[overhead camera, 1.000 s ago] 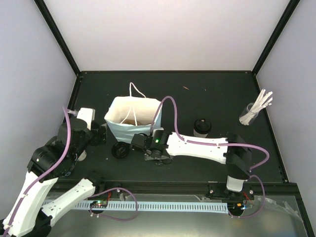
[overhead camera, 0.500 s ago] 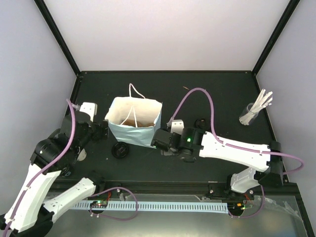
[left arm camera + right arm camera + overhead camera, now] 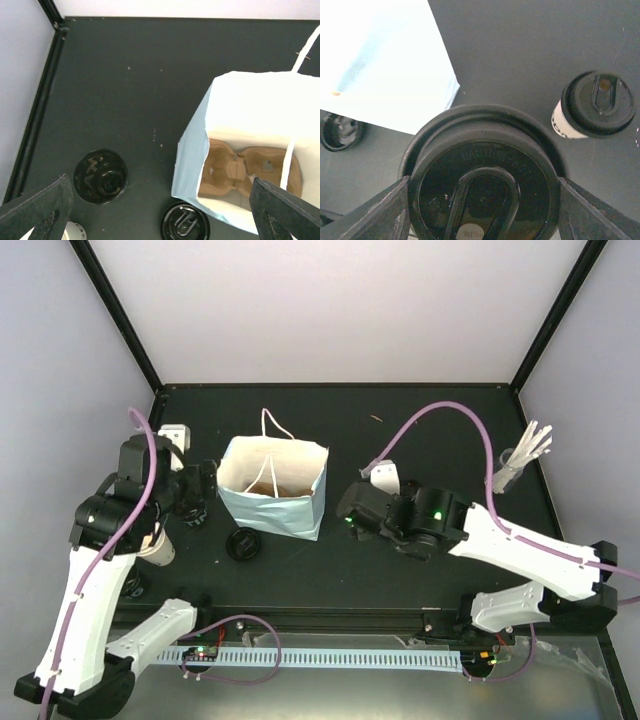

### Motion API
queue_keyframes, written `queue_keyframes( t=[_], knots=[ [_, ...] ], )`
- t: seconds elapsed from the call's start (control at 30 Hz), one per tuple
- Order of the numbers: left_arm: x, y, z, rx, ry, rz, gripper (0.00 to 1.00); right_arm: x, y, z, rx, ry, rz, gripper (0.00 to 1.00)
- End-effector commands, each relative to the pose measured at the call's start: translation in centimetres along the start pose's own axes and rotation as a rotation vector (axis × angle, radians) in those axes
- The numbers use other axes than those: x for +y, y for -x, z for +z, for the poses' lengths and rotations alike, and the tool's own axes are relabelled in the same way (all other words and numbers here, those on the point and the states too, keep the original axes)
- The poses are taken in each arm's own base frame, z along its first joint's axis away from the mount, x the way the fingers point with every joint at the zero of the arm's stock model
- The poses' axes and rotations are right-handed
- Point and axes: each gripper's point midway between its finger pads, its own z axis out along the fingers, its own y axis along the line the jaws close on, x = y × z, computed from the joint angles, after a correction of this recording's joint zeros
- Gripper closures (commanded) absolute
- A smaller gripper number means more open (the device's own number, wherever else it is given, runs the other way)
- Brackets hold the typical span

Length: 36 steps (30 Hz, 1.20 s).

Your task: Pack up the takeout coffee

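My right gripper (image 3: 482, 202) is shut on a cream cup with a black lid (image 3: 482, 175), held above the table to the right of the light-blue bag (image 3: 385, 65). In the top view the right gripper (image 3: 358, 512) hovers beside the bag (image 3: 272, 495). A second lidded cup (image 3: 595, 105) stands on the table beyond it. The brown pulp carrier (image 3: 240, 170) lies inside the bag. My left gripper (image 3: 157, 190) is open and empty, high above two loose black lids (image 3: 100, 175) (image 3: 185, 222) to the left of and in front of the bag. One of them shows in the top view (image 3: 242, 543).
A clear glass of white sticks (image 3: 518, 465) stands at the far right. A white round object (image 3: 160, 548) lies under my left arm. The bag's white handles (image 3: 272, 425) stick up at its back. Black frame rails (image 3: 330, 387) edge the table.
My right gripper has carried the cup from the front of the bag to its right side and higher. My left arm has swung back and up, left of the bag.
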Motion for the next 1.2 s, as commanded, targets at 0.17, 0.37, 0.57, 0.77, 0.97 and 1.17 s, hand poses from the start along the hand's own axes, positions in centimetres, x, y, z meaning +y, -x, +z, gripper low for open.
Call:
queue_keyframes(
  t=[0.17, 0.37, 0.57, 0.77, 0.97, 1.17],
  knots=[
    [-1.8, 1.2, 1.3, 0.031, -0.14, -0.053, 0.01, 0.1, 5.4, -6.2, -0.18, 0.146, -0.085, 0.33],
    [-2.8, 0.2, 3.4, 0.081, -0.229, -0.086, 0.01, 2.4, 7.5, -9.5, -0.237, 0.302, -0.151, 0.34],
    [-3.1, 0.0, 5.2, 0.096, -0.236, -0.079, 0.01, 4.9, 9.4, -12.4, -0.323, 0.459, -0.188, 0.34],
    [-4.1, -0.9, 7.1, 0.147, -0.287, -0.055, 0.05, 7.1, 11.6, -12.1, -0.356, 0.417, -0.235, 0.34],
    [-5.3, -2.3, 7.8, 0.208, -0.355, -0.043, 0.19, 9.0, 12.8, -7.6, -0.242, 0.299, -0.255, 0.37],
    [-6.6, -4.4, 7.6, 0.298, -0.43, -0.093, 0.26, 9.7, 11.8, -2.5, -0.121, 0.233, -0.264, 0.37]
  ],
)
